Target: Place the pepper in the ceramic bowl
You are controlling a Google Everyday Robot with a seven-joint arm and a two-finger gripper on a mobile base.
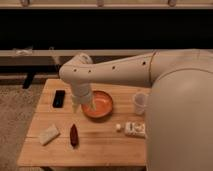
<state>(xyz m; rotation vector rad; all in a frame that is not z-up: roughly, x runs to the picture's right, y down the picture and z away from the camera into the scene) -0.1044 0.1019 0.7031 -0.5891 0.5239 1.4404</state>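
Pepper [74,135], small, dark red and tapered, is seen lying on the bare wood of the bench [100,145], in its near left part, with its length running roughly from far to near. It is touched by nothing and lies well apart from the jaws. The ceramic bowl [102,107], round, shallow and orange with a glossy inside, is set about the middle of the bench, farther back than the pepper and to its right; nothing can be made out inside it. The pale arm [115,67] is stretched in from the right, across the far side of the bench, and is bent downward at its wrist [80,85]. The jaws are held high over the left rim of the bowl, pointing down; they are spread wide, and nothing is seen between them. One pale finger [93,106] is seen against the orange of the bowl, the other at the bowl's left edge. A black flat slab [59,98] is laid at the far left of the bench, left of the jaws. A pale flat piece [49,134] is placed just left of the pepper, apart from it. A translucent white cup [140,102] is stood upright right of the bowl, near the robot's bulky body [180,115]. A small white box [135,129] is found at the near right, with a tiny pale object [118,127] just beside it on the left.
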